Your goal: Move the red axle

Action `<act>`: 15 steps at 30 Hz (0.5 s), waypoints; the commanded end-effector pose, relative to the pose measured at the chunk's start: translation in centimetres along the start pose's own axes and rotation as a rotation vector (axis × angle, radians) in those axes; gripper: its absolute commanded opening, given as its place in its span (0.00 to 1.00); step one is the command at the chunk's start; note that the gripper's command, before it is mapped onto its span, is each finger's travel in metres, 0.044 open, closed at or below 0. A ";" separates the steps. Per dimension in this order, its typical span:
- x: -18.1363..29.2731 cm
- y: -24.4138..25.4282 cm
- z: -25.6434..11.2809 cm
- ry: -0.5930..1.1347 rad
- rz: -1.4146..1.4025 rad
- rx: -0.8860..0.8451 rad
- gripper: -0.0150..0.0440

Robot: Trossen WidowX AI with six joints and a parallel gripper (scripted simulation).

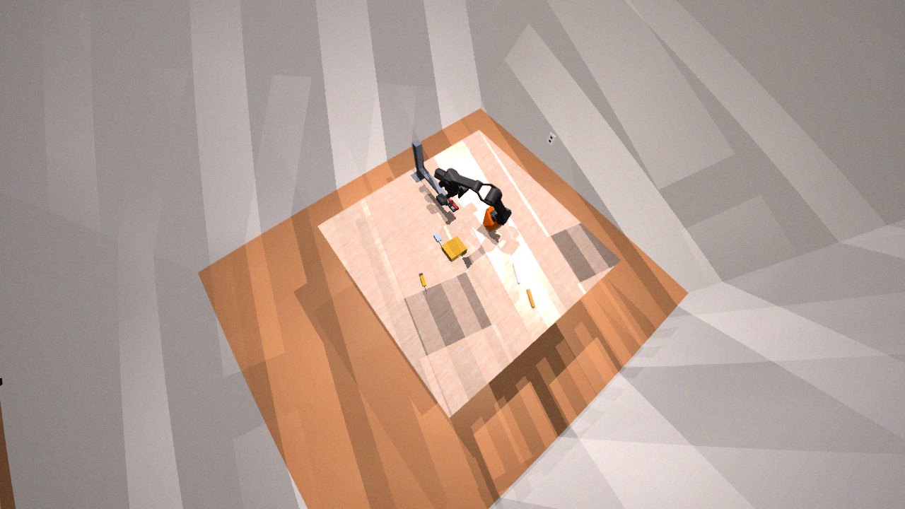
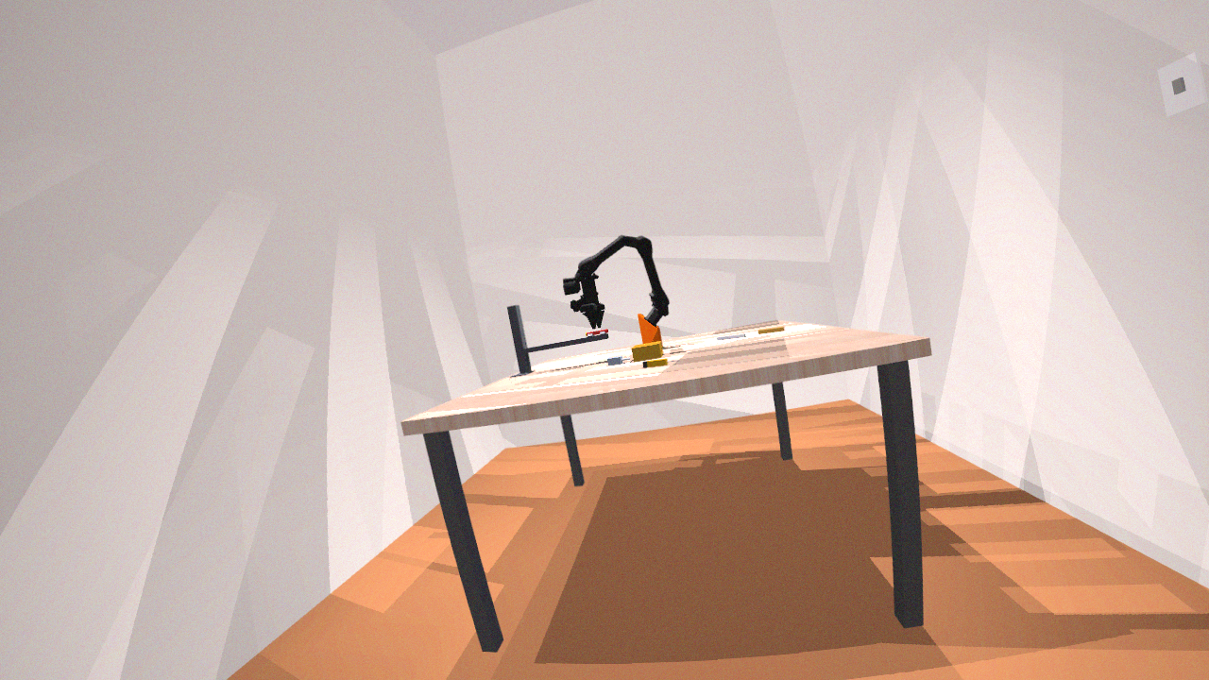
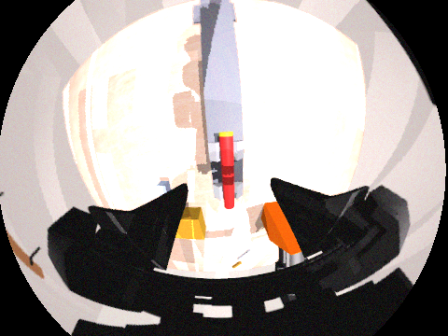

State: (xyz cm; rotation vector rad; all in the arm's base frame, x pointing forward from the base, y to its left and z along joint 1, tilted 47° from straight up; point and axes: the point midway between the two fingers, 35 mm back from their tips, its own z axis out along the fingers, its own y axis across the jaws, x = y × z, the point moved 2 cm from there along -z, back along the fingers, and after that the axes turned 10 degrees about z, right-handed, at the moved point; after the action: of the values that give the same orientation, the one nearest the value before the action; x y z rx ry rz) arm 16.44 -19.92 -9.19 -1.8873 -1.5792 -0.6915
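pale wood table (image 1: 380, 253) (image 2: 676, 380), w/ black arm (image 1: 466, 182) (image 2: 655, 270) above it. dark grey bracket (image 1: 430, 182) (image 2: 517, 338) (image 3: 224, 79) upright at the edge, its bar reaching inward. yellow block (image 1: 453, 248) (image 2: 646, 350) (image 3: 193, 224) on the tabletop, apart from the bracket. gripper (image 1: 452, 194) (image 2: 596, 326) (image 3: 230, 185) wide open, nothing btwn fingers. red axle (image 1: 452, 204) (image 2: 597, 331) (image 3: 227, 149) lies lengthwise on the v-blocks (image 3: 214, 151) at the bar's free end, yellow tip toward the upright.

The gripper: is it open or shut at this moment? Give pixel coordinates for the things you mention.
Open: in the wrist view, the fingers stand wide, with the red axle (image 1: 452, 204) (image 2: 597, 331) (image 3: 227, 163) untouched.
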 end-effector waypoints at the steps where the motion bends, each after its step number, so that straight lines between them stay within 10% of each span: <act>1: -0.1 0.0 -1.0 -0.005 -0.008 -0.001 1.00; 15: 0.0 0.0 -0.4 0.000 0.000 0.000 1.00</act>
State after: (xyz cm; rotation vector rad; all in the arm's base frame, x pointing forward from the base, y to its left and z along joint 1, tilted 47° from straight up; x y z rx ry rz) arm 16.42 -20.16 -8.91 -1.8851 -1.5797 -0.6915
